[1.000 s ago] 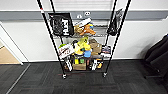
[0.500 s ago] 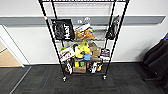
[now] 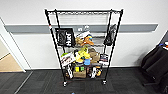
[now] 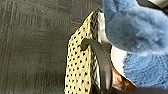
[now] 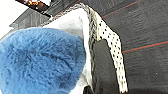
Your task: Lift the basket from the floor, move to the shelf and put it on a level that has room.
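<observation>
**Carrying the basket to the shelf**

I judge the lift is done and I am in the carrying step: in both wrist views the basket (image 4: 77, 62) hangs clear above the floor (image 4: 32, 50), its cream woven wall and dark braided rim close to each camera, one dark end handle (image 4: 101, 62) arching up beside my left wrist. A fluffy blue thing (image 5: 37, 62) fills the basket against the pale lining. I cannot tell how wide either of my grippers stands; the fingers are not to be made out, though the basket off the carpet suggests both ends are held.

The shelf (image 3: 83, 47) stands straight ahead against the white wall, on its caster feet on the dark grey carpet. Its top level (image 3: 83, 12) is a bare wire grid between the post tops; the tiers below it are crowded with bags, boxes and toys. So the next move, as I judge it, calls for closing on the shelf, raising the basket above the post tops and keeping it level.

Left of the shelf a doorway opens onto a tan wooden floor; right of the shelf something dark is draped.
</observation>
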